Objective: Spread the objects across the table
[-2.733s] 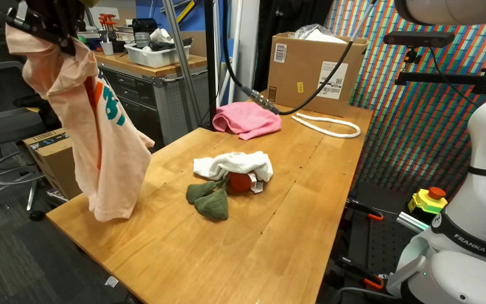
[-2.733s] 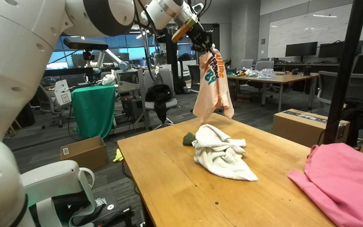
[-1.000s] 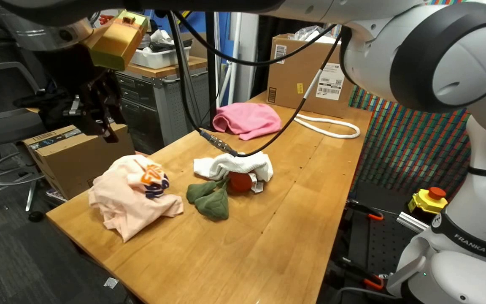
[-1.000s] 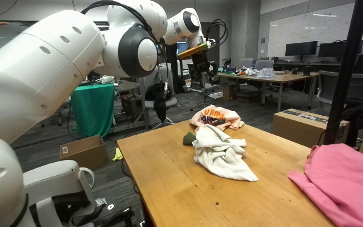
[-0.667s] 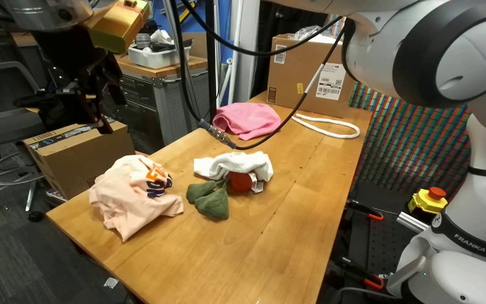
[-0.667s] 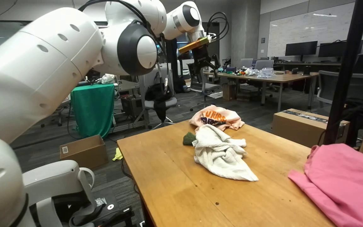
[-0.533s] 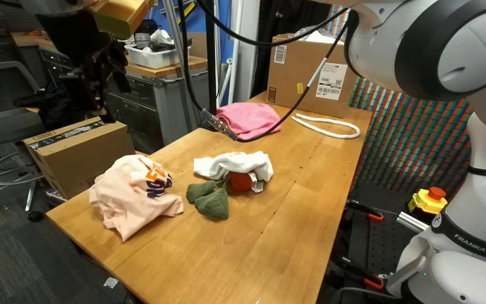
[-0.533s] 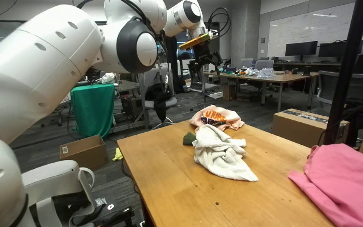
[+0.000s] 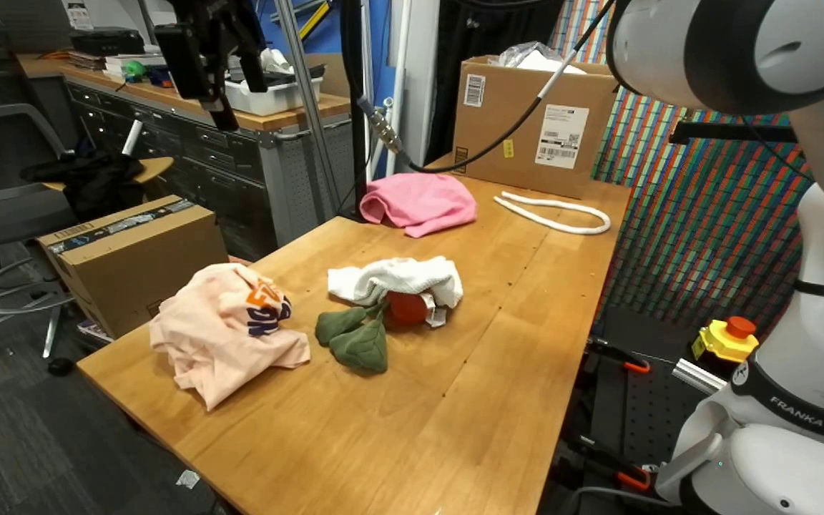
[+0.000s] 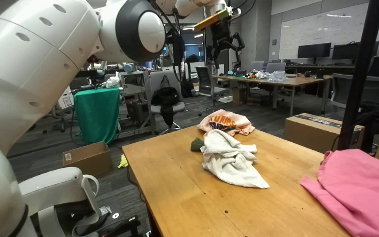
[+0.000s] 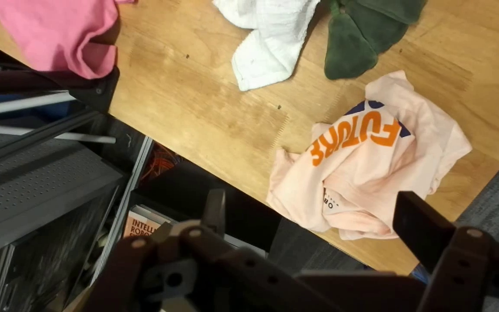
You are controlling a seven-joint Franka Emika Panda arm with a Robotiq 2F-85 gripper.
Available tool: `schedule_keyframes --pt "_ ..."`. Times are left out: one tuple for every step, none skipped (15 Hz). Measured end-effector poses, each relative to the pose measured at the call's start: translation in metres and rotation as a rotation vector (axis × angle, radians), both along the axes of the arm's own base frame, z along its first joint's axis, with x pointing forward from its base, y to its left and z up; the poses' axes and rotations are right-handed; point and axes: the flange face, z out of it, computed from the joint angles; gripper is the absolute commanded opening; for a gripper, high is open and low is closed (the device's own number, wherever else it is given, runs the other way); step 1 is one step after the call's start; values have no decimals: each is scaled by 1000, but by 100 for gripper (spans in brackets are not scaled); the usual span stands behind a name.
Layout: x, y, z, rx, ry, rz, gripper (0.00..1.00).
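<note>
Beyond the left edge of the wooden table [image 9: 412, 415], as an exterior view shows it, a taped cardboard box [image 9: 154, 265] stands on the floor. Near the left corner lies a bunched peach shirt [image 9: 222, 336], close to the left edge, and well above it hangs the gripper [image 11: 310, 197], its two fingers spread wide. Farther right, in from all the edges, green leaves [image 9: 360, 343] lie beside a round red thing [image 9: 406, 309] partly under a rumpled white cloth [image 9: 423, 274]. Farther along the left edge rests a pink cloth [image 9: 423, 204]. Next, at the far edge, stands a large box [image 9: 512, 121], with a looped white rope [image 9: 587, 230] before it, near the right edge. Past that edge rises the robot arm [image 9: 798, 343].
</note>
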Motion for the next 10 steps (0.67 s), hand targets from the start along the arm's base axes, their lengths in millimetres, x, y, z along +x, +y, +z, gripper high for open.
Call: schedule_keyframes --pt "-6 -1 9 7 0 -5 100" --pt "-12 1 18 14 2 -6 100" --pt "-17 4 24 21 4 -5 100" --pt "-22 7 28 31 10 -3 100" --pt "-27 9 32 37 18 1 100" --pt "-32 12 33 40 26 6 100" --pt "-36 14 35 41 34 8 100" --pt "-40 16 35 40 42 9 100" --pt "-43 16 35 34 44 1 100" --pt "-44 14 34 30 42 -12 100"
